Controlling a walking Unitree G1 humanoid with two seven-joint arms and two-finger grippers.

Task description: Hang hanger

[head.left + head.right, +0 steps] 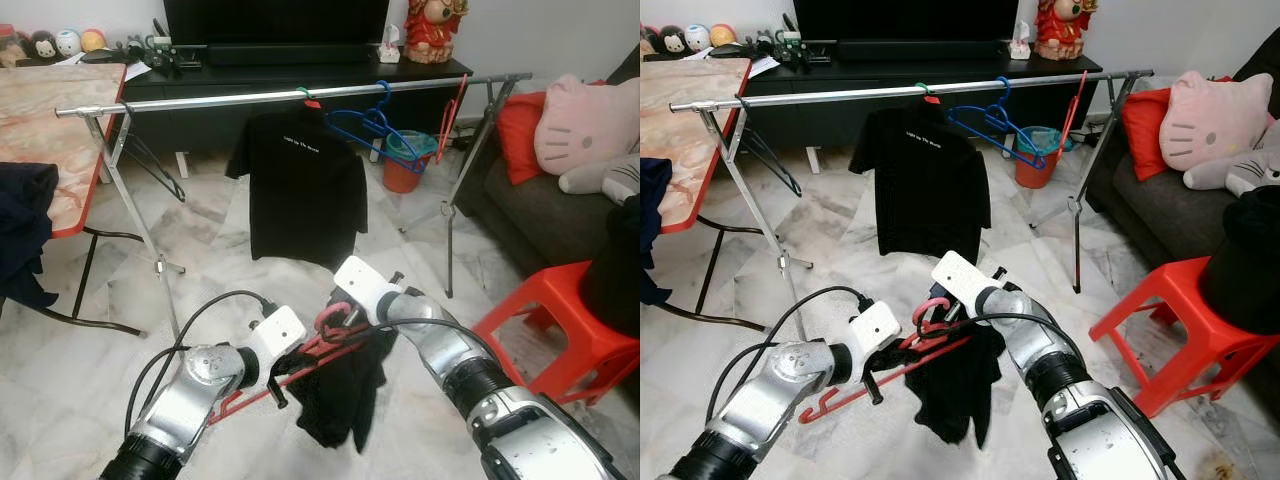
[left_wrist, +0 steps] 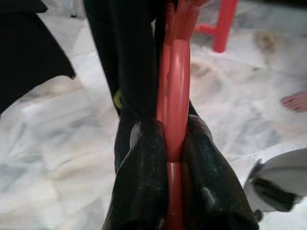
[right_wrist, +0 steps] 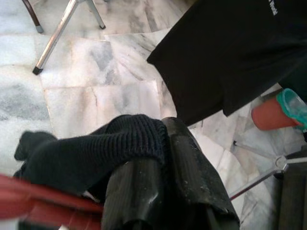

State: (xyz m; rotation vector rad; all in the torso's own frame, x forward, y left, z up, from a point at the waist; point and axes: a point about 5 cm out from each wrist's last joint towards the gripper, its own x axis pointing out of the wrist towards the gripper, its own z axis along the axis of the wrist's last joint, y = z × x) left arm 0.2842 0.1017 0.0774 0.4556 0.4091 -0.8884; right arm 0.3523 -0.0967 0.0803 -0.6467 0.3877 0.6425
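Note:
A red plastic hanger (image 1: 255,388) with a dark knit garment (image 1: 340,395) beside it hangs low over the floor between my two arms. My left gripper (image 2: 167,132) is shut on the hanger's bar, with both black fingers pressed against the red plastic (image 2: 175,96). Near the hanger's hook (image 1: 335,320), my right gripper (image 3: 160,132) is shut on a fold of the knit garment (image 3: 86,153). Beyond them runs the silver clothes rail (image 1: 200,101), carrying a black T-shirt (image 1: 300,190), a blue hanger (image 1: 375,125) and a red hanger (image 1: 458,110).
The rack's legs (image 1: 140,220) stand left and right on the marble floor. A red stool (image 1: 560,310) and a sofa with a pink cushion (image 1: 580,125) are at the right. A table (image 1: 50,120) is at the left. A person's bare foot (image 2: 295,100) is nearby.

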